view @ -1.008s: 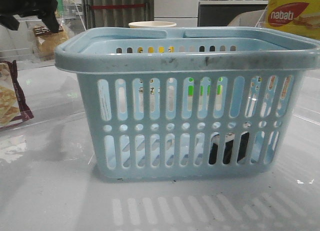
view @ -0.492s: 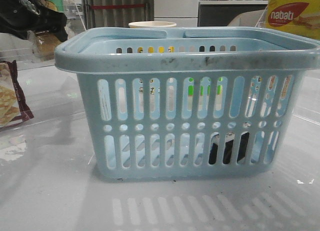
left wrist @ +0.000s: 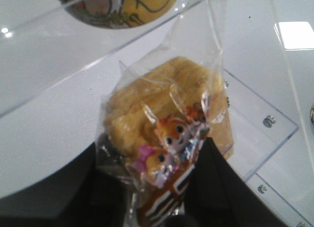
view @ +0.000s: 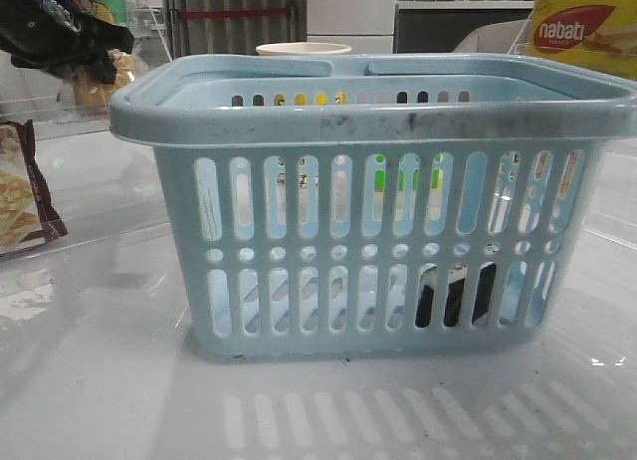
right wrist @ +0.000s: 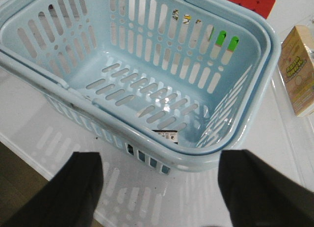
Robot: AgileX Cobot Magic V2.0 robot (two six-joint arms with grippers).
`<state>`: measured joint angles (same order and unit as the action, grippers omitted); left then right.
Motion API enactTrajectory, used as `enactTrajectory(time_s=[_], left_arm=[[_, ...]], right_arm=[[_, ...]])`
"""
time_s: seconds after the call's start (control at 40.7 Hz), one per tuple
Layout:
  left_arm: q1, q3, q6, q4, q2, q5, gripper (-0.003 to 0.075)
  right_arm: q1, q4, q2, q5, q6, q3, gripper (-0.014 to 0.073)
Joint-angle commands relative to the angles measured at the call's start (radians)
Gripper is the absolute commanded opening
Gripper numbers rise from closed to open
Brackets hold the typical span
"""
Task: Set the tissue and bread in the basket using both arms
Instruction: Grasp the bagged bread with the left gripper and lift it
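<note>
The light-blue basket (view: 373, 116) stands in the middle of the table and also shows from above in the right wrist view (right wrist: 147, 65). The black tissue (view: 453, 296) lies inside it at the bottom, seen through the slots; in the right wrist view it is mostly hidden under the near rim (right wrist: 164, 134). My left gripper (view: 65, 37) is at the far left behind the basket, shut on the wrapper of the bread (view: 98, 87). The left wrist view shows the bread (left wrist: 157, 99) pinched between the left gripper's (left wrist: 162, 187) fingers. My right gripper (right wrist: 159, 197) is open and empty, outside the basket's near wall.
A maroon-edged cracker bag (view: 20, 196) lies at the left edge. A yellow nabati box (view: 582, 32) stands at the back right, and a cup (view: 304, 49) stands behind the basket. A small carton (right wrist: 298, 70) stands beside the basket. A clear acrylic shelf (left wrist: 255, 138) lies under the bread.
My left gripper has come down over the bread at the far left and now is shut on its wrapper. The basket and the tissue have not moved.
</note>
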<state>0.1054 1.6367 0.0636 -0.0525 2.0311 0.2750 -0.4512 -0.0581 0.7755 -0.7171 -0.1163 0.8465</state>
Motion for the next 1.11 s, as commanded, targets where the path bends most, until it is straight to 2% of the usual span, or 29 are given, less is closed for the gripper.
enactTrajectory(time_s=[0.0, 0.369, 0.737, 0.934, 1.082], left_arm=[[0.002, 0.036, -0.012, -0.007, -0.06, -0.065, 0.0216], [0.002, 0.04, -0.012, -0.007, -0.216, 0.093, 0.0092], [0.02, 0.04, 0.008, -0.002, -0.467, 0.315, 0.0091], [0.111, 0.04, 0.125, -0.002, -0.557, 0.486, 0.0091], [0.231, 0.04, 0.127, -0.002, -0.574, 0.588, 0.0091]], right_arm=[[0.0, 0.007, -0.007, 0.068, -0.007, 0.027, 0.0591], [0.0, 0.007, -0.007, 0.068, -0.007, 0.027, 0.0591], [0.0, 0.007, -0.007, 0.068, -0.007, 0.027, 0.0591], [0.0, 0.007, -0.007, 0.068, -0.007, 0.027, 0.0591], [0.0, 0.007, -0.007, 0.068, -0.007, 0.027, 0.0591]])
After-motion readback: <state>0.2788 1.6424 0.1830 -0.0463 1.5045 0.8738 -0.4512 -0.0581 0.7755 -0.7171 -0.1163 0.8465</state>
